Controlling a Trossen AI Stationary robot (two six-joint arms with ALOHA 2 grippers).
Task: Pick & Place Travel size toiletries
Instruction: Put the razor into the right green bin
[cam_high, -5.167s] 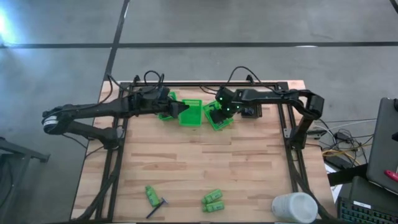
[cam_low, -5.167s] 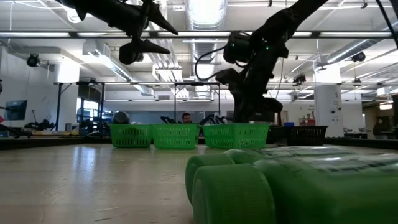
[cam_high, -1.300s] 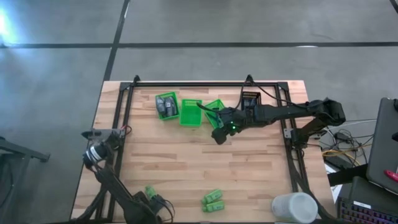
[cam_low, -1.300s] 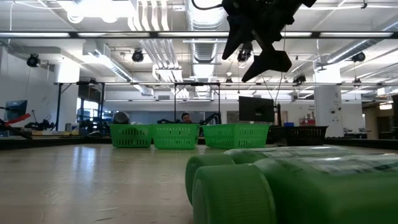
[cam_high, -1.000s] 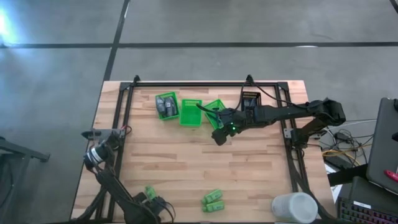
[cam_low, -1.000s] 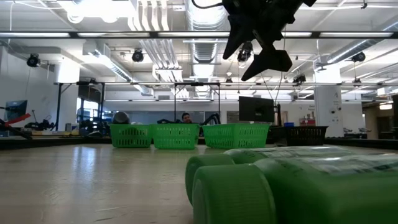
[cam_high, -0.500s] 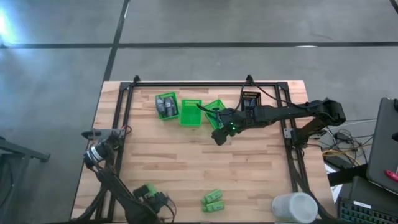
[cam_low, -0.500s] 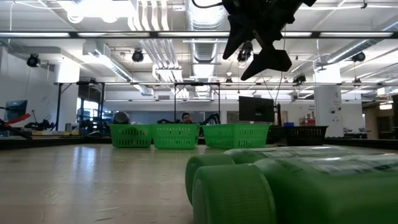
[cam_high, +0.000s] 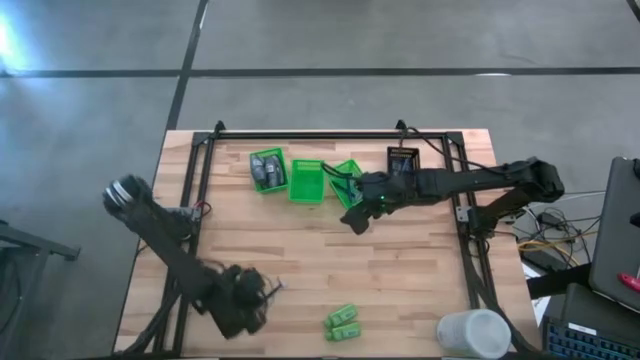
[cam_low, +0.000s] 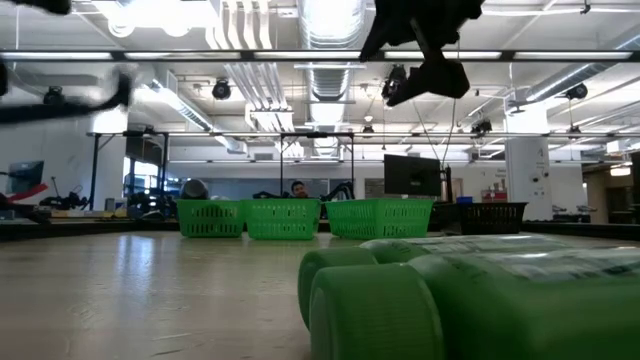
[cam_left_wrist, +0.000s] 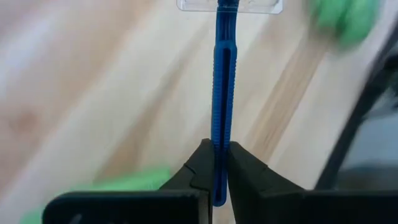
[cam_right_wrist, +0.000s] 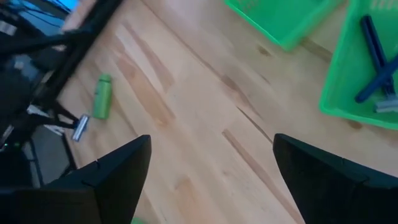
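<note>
Razor (cam_left_wrist: 223, 93) sits pinched by its blue handle in the shut left claw (cam_left_wrist: 215, 163), long axis straight out past the fingertips, near the table's 7 o'clock edge; baskets (cam_high: 307, 182) lie toward 12; the right claw (cam_high: 356, 221) hovers there, wide open, empty

Three green baskets (cam_high: 306, 181), two green bottles (cam_high: 342, 322) lying together, and one white cylinder (cam_high: 472, 333).

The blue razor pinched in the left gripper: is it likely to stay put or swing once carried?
The razor looks stiff and light: its thin handle runs straight out from the left gripper. It is pinched only near the handle's end, so it may pivot. The smooth, ribbed plastic could probably slip a little.
</note>
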